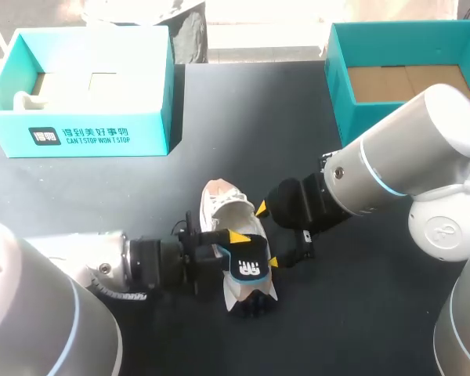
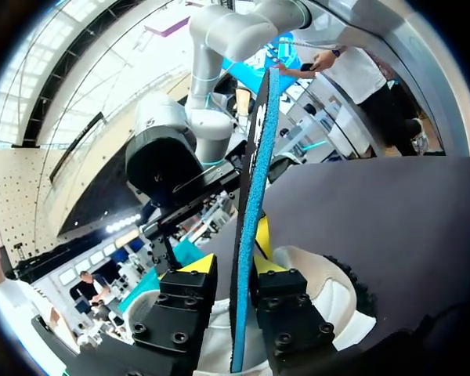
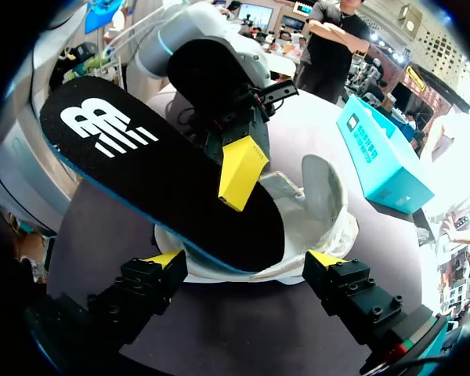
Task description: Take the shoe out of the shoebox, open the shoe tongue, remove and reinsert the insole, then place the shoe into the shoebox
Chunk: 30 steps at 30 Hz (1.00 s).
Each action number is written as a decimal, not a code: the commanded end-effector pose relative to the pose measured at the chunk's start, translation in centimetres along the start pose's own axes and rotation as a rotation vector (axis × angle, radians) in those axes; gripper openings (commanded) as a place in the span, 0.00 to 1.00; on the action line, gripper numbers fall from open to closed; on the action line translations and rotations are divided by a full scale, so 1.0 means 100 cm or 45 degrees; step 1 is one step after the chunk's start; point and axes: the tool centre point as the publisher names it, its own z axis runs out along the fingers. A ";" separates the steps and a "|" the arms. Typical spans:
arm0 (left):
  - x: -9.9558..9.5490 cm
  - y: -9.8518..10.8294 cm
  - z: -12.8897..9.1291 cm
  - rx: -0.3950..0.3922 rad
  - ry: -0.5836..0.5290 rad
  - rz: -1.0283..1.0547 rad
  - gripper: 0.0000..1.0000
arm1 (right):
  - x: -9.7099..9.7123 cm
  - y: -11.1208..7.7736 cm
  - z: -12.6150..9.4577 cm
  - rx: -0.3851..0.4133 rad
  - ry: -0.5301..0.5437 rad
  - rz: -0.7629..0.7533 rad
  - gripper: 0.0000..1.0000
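Note:
A white shoe [image 1: 219, 207] lies on the dark table, midway between my two arms. Its black insole [image 1: 251, 268], printed with a white logo, sticks up tilted out of the shoe's opening. My left gripper [image 1: 239, 243] is shut on the insole. In the left wrist view the insole [image 2: 254, 180] runs edge-on between the left gripper's [image 2: 229, 262] fingers, above the shoe [image 2: 321, 290]. My right gripper [image 1: 266, 235] stands open at the shoe's right side. In the right wrist view that gripper [image 3: 244, 262] is at the shoe's near side, with the insole [image 3: 141, 164] ahead of it.
A teal shoebox [image 1: 86, 137] with white contents stands at the back left. A second teal box [image 1: 341, 86] with a bare cardboard floor stands at the back right. One teal box [image 3: 376, 157] shows beyond the shoe in the right wrist view.

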 end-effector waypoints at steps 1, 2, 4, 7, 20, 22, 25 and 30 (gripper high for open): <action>0.008 -0.008 -0.009 -0.006 -0.007 -0.006 0.17 | 0.001 0.000 0.002 0.002 -0.004 -0.001 1.00; 0.010 -0.007 -0.009 -0.005 -0.001 -0.009 0.13 | 0.001 0.000 0.002 0.002 -0.004 -0.001 1.00; 0.013 -0.004 -0.007 -0.008 0.006 -0.015 0.06 | 0.001 0.000 0.002 0.002 -0.004 -0.001 1.00; 0.015 -0.002 -0.004 -0.007 0.007 -0.017 0.00 | 0.001 0.000 0.002 0.002 -0.004 -0.001 1.00; 0.008 0.039 -0.002 -0.077 0.015 0.061 0.00 | 0.001 0.000 0.002 0.002 -0.004 -0.001 1.00; 0.007 0.046 -0.004 -0.096 0.017 0.064 0.00 | 0.001 0.000 0.002 0.002 -0.004 -0.001 1.00; 0.005 0.054 -0.004 -0.111 0.011 0.064 0.00 | 0.001 0.000 0.002 0.002 -0.004 -0.001 1.00; 0.004 0.058 -0.004 -0.129 -0.002 0.055 0.00 | 0.001 0.000 0.002 0.002 -0.004 -0.001 1.00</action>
